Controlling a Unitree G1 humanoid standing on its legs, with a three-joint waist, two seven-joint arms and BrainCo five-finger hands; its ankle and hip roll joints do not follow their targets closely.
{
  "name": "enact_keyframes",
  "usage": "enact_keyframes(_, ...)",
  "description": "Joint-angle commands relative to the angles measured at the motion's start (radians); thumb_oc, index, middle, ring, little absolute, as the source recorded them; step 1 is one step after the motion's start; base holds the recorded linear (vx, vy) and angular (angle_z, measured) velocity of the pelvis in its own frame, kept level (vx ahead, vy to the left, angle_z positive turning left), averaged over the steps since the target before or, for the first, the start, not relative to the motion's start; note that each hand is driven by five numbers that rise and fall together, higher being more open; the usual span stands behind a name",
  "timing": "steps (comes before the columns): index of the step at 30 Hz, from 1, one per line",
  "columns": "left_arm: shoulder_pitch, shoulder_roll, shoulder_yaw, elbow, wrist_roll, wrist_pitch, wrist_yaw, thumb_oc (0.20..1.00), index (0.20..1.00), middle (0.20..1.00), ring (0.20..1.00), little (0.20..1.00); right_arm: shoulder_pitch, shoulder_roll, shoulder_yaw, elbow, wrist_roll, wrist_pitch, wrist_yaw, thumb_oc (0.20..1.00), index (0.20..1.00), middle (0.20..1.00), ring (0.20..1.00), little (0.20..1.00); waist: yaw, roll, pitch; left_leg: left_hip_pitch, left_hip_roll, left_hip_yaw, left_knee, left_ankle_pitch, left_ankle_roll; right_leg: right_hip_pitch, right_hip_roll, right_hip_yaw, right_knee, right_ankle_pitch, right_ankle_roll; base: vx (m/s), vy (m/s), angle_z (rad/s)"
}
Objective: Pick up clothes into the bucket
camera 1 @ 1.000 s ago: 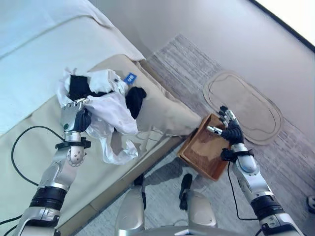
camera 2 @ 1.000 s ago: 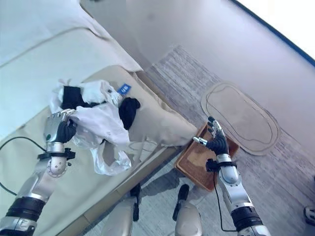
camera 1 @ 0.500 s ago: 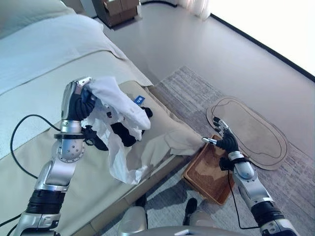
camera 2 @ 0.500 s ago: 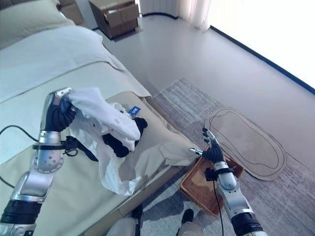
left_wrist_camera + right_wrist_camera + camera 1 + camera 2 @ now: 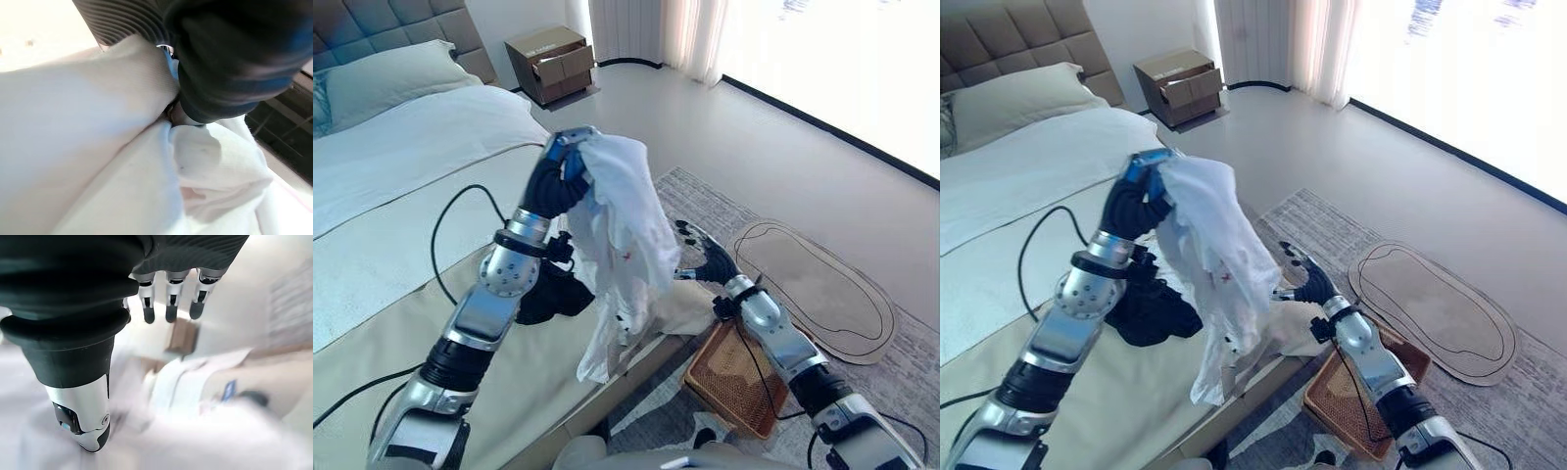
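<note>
- Left arm (image 5: 484, 313): silver-grey metal shells, round elbow joint, black bands between the segments.
- Left hand (image 5: 558, 176): dark ribbed cover over its back and wrist, a light blue-silver edge at the knuckles.
- Right arm (image 5: 773, 338): silver-grey segments, dark collar at the wrist, black section further up.
- Right hand (image 5: 710, 259): dark ribbed cover; silver fingers (image 5: 168, 301) with dark tips in a row; silver thumb (image 5: 83, 416) with a small screw.

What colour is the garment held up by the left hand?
White garment, with small red marks; clearest in the left eye view.
</note>
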State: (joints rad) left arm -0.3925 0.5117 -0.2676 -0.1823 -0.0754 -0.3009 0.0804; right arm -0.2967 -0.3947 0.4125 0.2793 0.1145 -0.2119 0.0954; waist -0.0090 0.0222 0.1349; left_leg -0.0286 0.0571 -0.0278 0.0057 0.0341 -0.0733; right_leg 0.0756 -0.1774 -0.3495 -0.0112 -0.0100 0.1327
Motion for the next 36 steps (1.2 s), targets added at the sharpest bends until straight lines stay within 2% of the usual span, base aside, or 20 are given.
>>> enact_keyframes(1,-0.09,-0.013,0.004,-0.03,-0.084,-0.047,-0.014,0.2,0.2,0.2,0.2,0.2,-0.068,0.024,0.023,-0.06,0.058,-0.034,0.01,1.0,1.0,1.0,1.0,1.0,0.016,-0.04,-0.051,0.013,0.039,0.02,-0.024,-0.024,0.007,-0.045,-0.082,0.03,0.018,0.074,0.057,0.0,0.0,0.0)
enact_keyframes(9,-0.095,-0.069,-0.073,-0.033,-0.114,-0.023,-0.036,0.2,0.2,0.2,0.2,0.2,-0.11,0.087,0.045,-0.068,0.077,-0.033,-0.032,1.0,1.0,1.0,1.0,1.0,0.004,-0.041,-0.057,0.024,0.035,0.026,-0.024,-0.03,0.012,-0.044,-0.081,0.039,0.018,0.075,0.055,0.0,0.0,-0.01)
enact_keyframes(17,-0.132,-0.094,-0.125,-0.03,-0.102,-0.011,-0.051,0.2,0.2,0.2,0.2,0.2,-0.145,0.101,0.129,-0.095,0.099,-0.017,0.035,1.0,1.0,1.0,1.0,1.0,0.003,-0.048,-0.061,0.024,0.036,0.023,-0.025,-0.029,0.012,-0.041,-0.08,0.04,0.016,0.073,0.054,0.0,-0.003,-0.01)
enact_keyframes(18,-0.137,-0.099,-0.133,-0.027,-0.104,-0.011,-0.052,0.2,0.2,0.2,0.2,0.2,-0.143,0.102,0.136,-0.099,0.113,-0.018,0.046,0.41,0.41,0.41,0.41,0.41,0.003,-0.049,-0.062,0.024,0.036,0.022,-0.025,-0.028,0.011,-0.04,-0.08,0.038,0.016,0.073,0.054,0.0,0.0,0.0)
enact_keyframes(19,-0.138,-0.102,-0.136,-0.025,-0.108,-0.013,-0.053,0.2,0.2,0.2,0.2,0.2,-0.142,0.105,0.138,-0.095,0.12,-0.02,0.049,0.2,0.2,0.2,0.2,0.2,0.003,-0.049,-0.061,0.024,0.035,0.023,-0.025,-0.028,0.011,-0.038,-0.079,0.036,0.015,0.073,0.054,0.0,0.0,0.0)
enact_keyframes(26,-0.123,-0.105,-0.133,-0.02,-0.13,-0.016,-0.061,0.2,0.2,0.2,0.2,0.2,-0.116,0.106,0.128,-0.079,0.171,-0.025,0.057,0.2,0.2,0.2,0.2,0.2,0.004,-0.05,-0.065,0.026,0.035,0.025,-0.025,-0.029,0.011,-0.034,-0.08,0.033,0.011,0.076,0.055,0.0,0.0,0.0)
enact_keyframes(36,-0.077,-0.089,-0.081,0.002,-0.119,-0.018,-0.047,0.2,0.2,0.2,0.2,0.2,0.002,0.096,0.006,-0.041,0.269,-0.033,0.025,0.2,0.2,0.2,0.2,0.2,-0.004,-0.051,-0.072,0.034,0.036,0.025,-0.026,-0.031,0.01,-0.022,-0.078,0.029,0.007,0.076,0.054,0.0,0.0,0.0)
